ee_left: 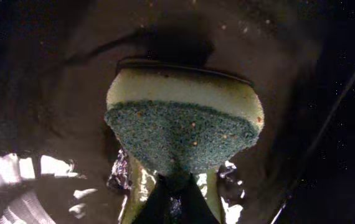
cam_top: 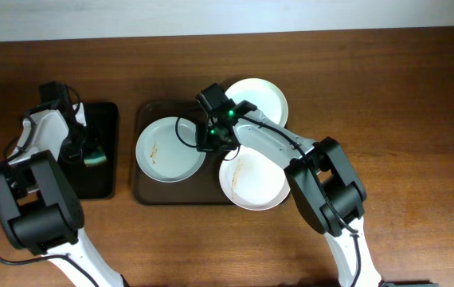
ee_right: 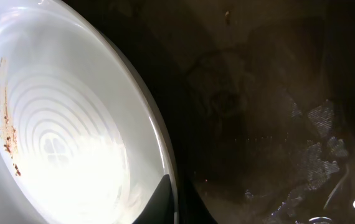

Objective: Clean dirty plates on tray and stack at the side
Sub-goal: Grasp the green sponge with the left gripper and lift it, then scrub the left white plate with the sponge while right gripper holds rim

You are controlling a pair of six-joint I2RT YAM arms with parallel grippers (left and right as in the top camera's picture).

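**Rt claw on plate rim, left claw on sponge**

Three white plates sit on the dark brown tray (cam_top: 187, 193), mid-table (cam_top: 386, 80). The left plate (cam_top: 167, 151) lies flat on the tray's left half w/ a thin brown smear (cam_top: 154, 149) near its left side. The far plate (cam_top: 257, 102) hangs over the tray's back right corner. The near plate (cam_top: 252, 183) overlaps the front right edge and has an orange-brown streak across it.

The right gripper (cam_top: 211, 145) is down at the left plate's right rim, between all 3 plates, a green light glowing on its wrist. In the wrist cam its fingers (ee_right: 156, 202) come together in a dark wedge w/ the rim running in between, so it looks pinched on that rim. The smear shows as rusty specks up the plate's left side.

The left gripper (cam_top: 84, 147) is over the smaller black tray (cam_top: 103, 179), well apart from the plates. Its jaws are squeezed on a sponge (ee_left: 184, 130), yellow foam w/ a green scrub face. The sponge fans out from the pinch, w/ a few crumbs in the green.
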